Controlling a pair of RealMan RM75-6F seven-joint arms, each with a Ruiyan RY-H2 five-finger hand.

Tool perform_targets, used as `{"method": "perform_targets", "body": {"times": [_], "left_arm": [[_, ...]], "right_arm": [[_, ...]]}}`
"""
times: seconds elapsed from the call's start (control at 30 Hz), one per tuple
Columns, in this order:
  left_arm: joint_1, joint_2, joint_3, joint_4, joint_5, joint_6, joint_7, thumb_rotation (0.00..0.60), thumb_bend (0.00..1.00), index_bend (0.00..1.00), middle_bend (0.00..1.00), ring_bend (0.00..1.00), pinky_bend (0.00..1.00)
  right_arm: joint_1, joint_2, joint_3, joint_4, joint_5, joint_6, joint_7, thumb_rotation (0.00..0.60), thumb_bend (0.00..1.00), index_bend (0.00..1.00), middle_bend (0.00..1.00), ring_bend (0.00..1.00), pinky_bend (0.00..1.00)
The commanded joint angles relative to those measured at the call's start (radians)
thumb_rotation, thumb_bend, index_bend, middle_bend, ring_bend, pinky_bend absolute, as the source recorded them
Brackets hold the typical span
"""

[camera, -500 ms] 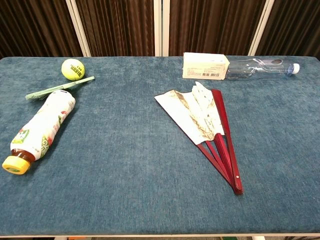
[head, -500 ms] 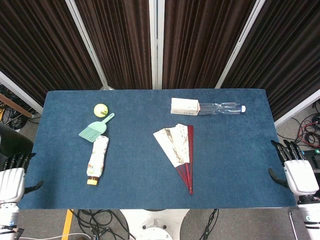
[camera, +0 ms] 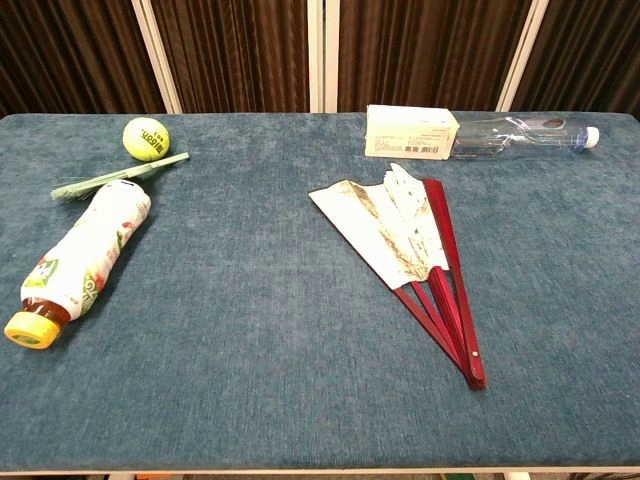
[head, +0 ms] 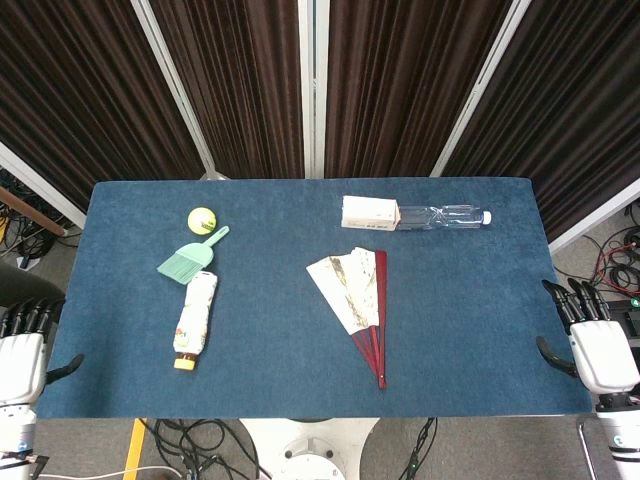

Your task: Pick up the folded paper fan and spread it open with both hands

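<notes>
The paper fan (head: 353, 296) (camera: 400, 240) lies flat on the blue table, right of centre, partly spread, with white printed paper and dark red ribs meeting at a pivot near the front edge. My left hand (head: 24, 349) hangs off the table's left front corner, fingers apart and holding nothing. My right hand (head: 592, 342) hangs off the right front corner, likewise empty with fingers spread. Both hands are far from the fan. Neither hand shows in the chest view.
A yellow tennis ball (head: 202, 219), a green brush (head: 190, 259) and a lying drink bottle (head: 195, 319) occupy the left side. A white box (head: 370, 213) and a clear plastic bottle (head: 445, 215) lie at the back. Cables run under the table (head: 480, 330).
My left hand has drifted slightly up. The fan and other objects have not moved.
</notes>
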Motion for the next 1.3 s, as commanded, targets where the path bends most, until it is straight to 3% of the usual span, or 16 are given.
{"method": "perform_targets", "body": {"times": [0.03,0.17,0.3,0.4,0.63,0.83,1.3], "left_arm": [[0.003,0.002,0.004,-0.003,0.002,-0.008,-0.001,0.600,0.02,0.18,0.15,0.10,0.11],[0.003,0.015,0.009,-0.021,-0.006,-0.026,-0.011,0.600,0.02,0.18,0.15,0.10,0.11],[0.000,0.018,0.011,-0.029,-0.006,-0.037,-0.017,0.600,0.02,0.18,0.15,0.10,0.11],[0.002,0.021,0.014,-0.033,-0.004,-0.038,-0.019,0.600,0.02,0.18,0.15,0.10,0.11],[0.009,0.029,0.019,-0.051,-0.009,-0.040,-0.027,0.600,0.02,0.18,0.15,0.10,0.11],[0.016,0.035,0.023,-0.057,-0.025,-0.051,-0.030,0.600,0.02,0.18,0.15,0.10,0.11],[0.014,0.060,0.036,-0.083,-0.039,-0.098,-0.085,0.600,0.02,0.18,0.15,0.10,0.11]], "right_arm": [[-0.001,-0.004,-0.003,0.000,-0.008,0.002,0.004,0.600,0.26,0.00,0.14,0.00,0.00],[0.024,-0.033,-0.009,0.012,-0.038,-0.023,0.009,0.600,0.26,0.02,0.16,0.00,0.00],[0.112,-0.086,-0.011,0.039,-0.079,-0.138,-0.003,0.600,0.23,0.05,0.18,0.00,0.00],[0.195,-0.154,0.004,0.086,-0.086,-0.244,-0.017,0.600,0.13,0.11,0.22,0.00,0.00],[0.372,-0.403,0.057,0.298,-0.075,-0.402,0.007,0.600,0.04,0.27,0.28,0.00,0.00],[0.453,-0.593,0.071,0.512,-0.076,-0.416,0.029,0.600,0.03,0.33,0.29,0.00,0.00],[0.518,-0.908,0.014,0.990,-0.106,-0.333,0.186,0.600,0.03,0.37,0.31,0.00,0.00]]}}
